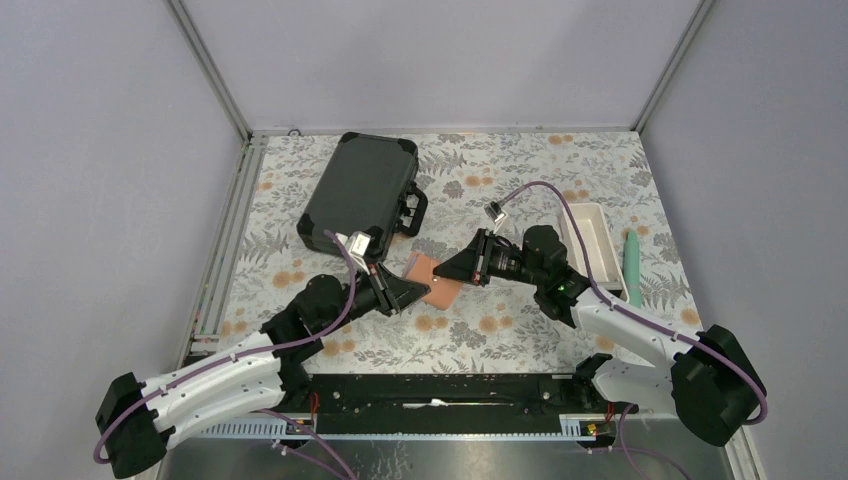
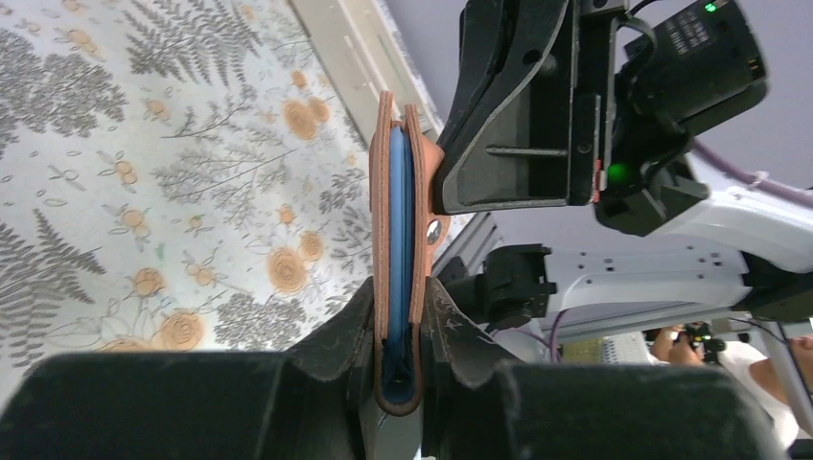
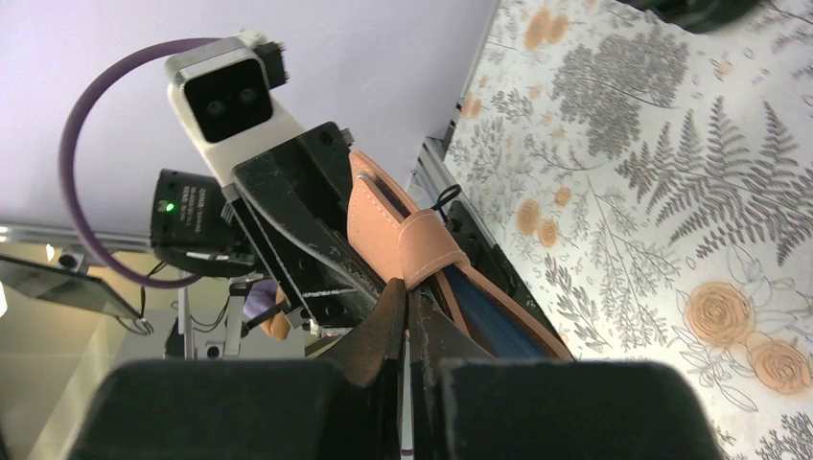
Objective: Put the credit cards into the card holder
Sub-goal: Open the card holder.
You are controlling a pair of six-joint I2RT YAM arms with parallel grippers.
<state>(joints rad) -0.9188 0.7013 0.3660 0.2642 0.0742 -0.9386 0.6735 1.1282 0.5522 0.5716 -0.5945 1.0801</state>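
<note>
The tan card holder hangs folded above the flowered table between both arms. My left gripper is shut on its folded spine, one finger on each tan cover. In the left wrist view the card holder stands edge-on with its blue lining showing, clamped in the left gripper. My right gripper is shut on the tip of the holder's strap. In the right wrist view its fingers meet around that strap, and the card holder rises beyond them. No credit cards are in view.
A large black hard case lies at the back left of the table. A long white tray sits at the right, with a teal pen-like object beside it. A metal rail runs along the table's left edge.
</note>
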